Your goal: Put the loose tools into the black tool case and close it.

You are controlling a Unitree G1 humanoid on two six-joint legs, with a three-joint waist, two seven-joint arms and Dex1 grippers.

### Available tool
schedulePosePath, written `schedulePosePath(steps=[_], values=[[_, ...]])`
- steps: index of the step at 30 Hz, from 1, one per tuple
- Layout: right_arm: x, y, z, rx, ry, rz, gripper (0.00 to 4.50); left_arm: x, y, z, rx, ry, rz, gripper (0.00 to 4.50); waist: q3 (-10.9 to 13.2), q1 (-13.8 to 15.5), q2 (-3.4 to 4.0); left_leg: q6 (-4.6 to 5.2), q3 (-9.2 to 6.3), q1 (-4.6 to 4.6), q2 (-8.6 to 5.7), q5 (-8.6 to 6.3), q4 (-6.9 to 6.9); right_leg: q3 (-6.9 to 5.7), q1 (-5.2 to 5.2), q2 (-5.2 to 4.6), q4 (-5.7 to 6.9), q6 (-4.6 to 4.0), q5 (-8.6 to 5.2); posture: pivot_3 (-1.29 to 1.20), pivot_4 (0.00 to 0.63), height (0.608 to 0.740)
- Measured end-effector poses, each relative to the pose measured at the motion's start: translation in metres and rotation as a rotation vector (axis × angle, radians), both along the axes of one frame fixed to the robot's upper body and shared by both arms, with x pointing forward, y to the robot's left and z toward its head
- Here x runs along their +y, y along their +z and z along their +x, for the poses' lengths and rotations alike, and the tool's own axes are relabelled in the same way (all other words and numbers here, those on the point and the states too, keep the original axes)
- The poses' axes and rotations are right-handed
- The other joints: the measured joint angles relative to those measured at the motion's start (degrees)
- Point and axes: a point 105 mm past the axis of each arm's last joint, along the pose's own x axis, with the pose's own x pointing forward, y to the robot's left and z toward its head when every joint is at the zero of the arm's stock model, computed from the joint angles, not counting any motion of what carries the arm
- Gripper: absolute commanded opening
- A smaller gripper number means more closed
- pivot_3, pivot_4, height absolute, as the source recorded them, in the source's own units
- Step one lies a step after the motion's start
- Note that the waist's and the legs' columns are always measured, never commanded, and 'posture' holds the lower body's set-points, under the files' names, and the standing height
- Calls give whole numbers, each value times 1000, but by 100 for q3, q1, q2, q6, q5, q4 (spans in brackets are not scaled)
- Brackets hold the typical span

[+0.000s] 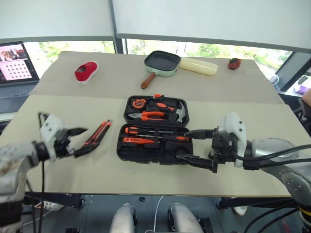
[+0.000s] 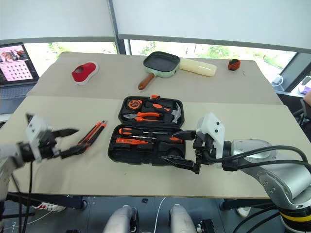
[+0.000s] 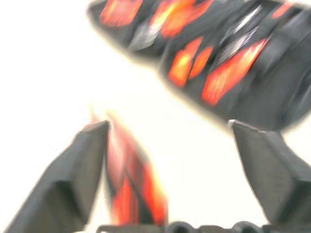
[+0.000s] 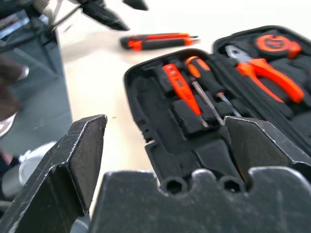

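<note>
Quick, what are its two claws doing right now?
Left gripper: open, holding nothing, by the utility knife.
Right gripper: open, empty, beside the black tool case.

Black tool case (image 1: 154, 145) holds orange-handled screwdrivers (image 1: 155, 131); orange-and-black utility knife (image 1: 97, 135) lies on beige tabletop (image 1: 243, 111).

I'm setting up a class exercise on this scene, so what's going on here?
A two-armed robot is packing a black tool case that lies open on the table. Screwdrivers, pliers and a hammer sit in its recesses. An orange-and-black utility knife lies loose on the table, left of the case. The left tool is open right beside the knife; the right tool is open at the case's right edge.
</note>
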Motion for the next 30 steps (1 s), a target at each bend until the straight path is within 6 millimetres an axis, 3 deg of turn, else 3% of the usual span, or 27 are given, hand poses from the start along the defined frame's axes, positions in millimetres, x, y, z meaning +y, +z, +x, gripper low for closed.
schedulePosePath(steps=[3, 8, 14, 18, 23, 27, 30], values=[[5, 4, 5, -10, 48, 6, 4500, 20, -8, -16, 17, 115, 22, 4476, 1, 118, -3, -1, 14, 3, 3, 1, 3, -14, -10, -10, -7, -7, -4, 0, 150, 740], [9, 5, 8, -20, 79, 11, 4500, 21, -7, -14, 4, 159, 31, 4476, 0, 226, -4, -2, 23, 10, 6, 0, 2, -17, -3, -15, -21, -38, -14, 0, 150, 740], [16, 3, 7, -21, 102, 12, 4500, -13, 10, 34, -53, 74, -31, 4476, -2, 235, -6, -2, 28, 3, -1, 1, 2, -18, 1, -8, -5, -17, 4, 0, 150, 740], [18, 3, 5, -28, 99, 14, 4500, -28, -3, 57, 7, 41, -2, 4476, -2, 158, -6, -2, 27, 0, 1, 1, -8, -12, -8, 4, 0, -17, 3, 0, 150, 740], [22, 2, 0, -37, 94, 11, 4500, -28, -22, 71, 96, 55, 47, 4476, -2, 113, -6, -2, 23, -4, 1, 1, -13, -12, -9, 8, 1, -17, 2, 0, 150, 740], [22, 1, 0, -39, 77, 10, 4500, -30, -24, 74, 99, 33, 95, 4476, -5, 119, 0, -2, 25, 4, -2, 2, -12, -11, -1, 4, 1, -16, 2, 0, 150, 740], [21, -2, 0, -31, 61, 11, 4500, -29, -26, 75, 97, 38, 109, 3781, -8, 118, 4, -2, 25, 10, -1, 2, -12, -11, 2, 4, 1, -17, 2, 0, 150, 740]])
